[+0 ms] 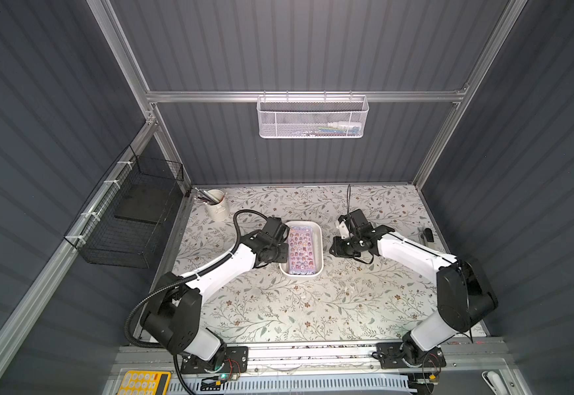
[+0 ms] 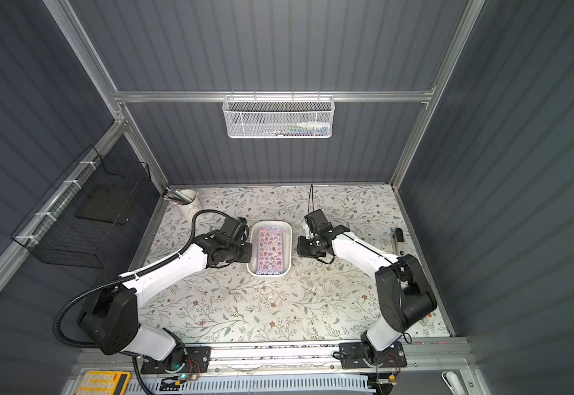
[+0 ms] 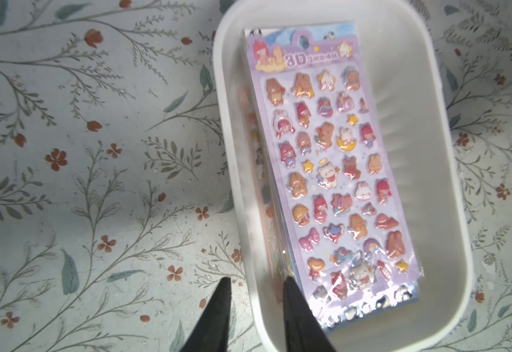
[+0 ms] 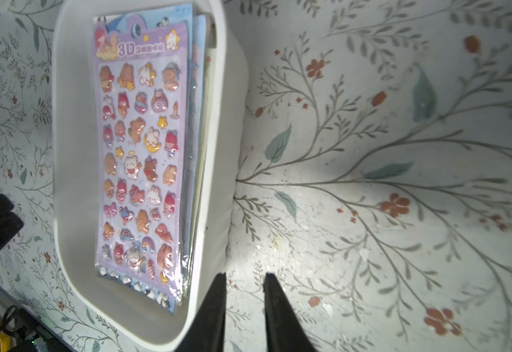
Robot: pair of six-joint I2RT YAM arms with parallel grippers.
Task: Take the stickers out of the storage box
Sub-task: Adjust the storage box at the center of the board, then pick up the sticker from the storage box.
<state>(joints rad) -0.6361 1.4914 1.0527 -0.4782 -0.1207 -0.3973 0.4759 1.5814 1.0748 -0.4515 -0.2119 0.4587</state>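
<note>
The left gripper (image 3: 256, 282), fingers spread, straddles the storage box (image 3: 431, 198) wall, one tip inside beside the stickers (image 3: 337, 170) stacked there; the right gripper (image 4: 245, 275), tips slightly parted, hovers just outside. Light, floppy, glossy sleeves probably slip: pinch several at the stack's long edge.

Both top views look steeply down from high over the front edge onto the whole desk (image 1: 278, 307). Both wrist views look down close, apparently nearly straight, sharing the storage box (image 3: 425, 198).
</note>
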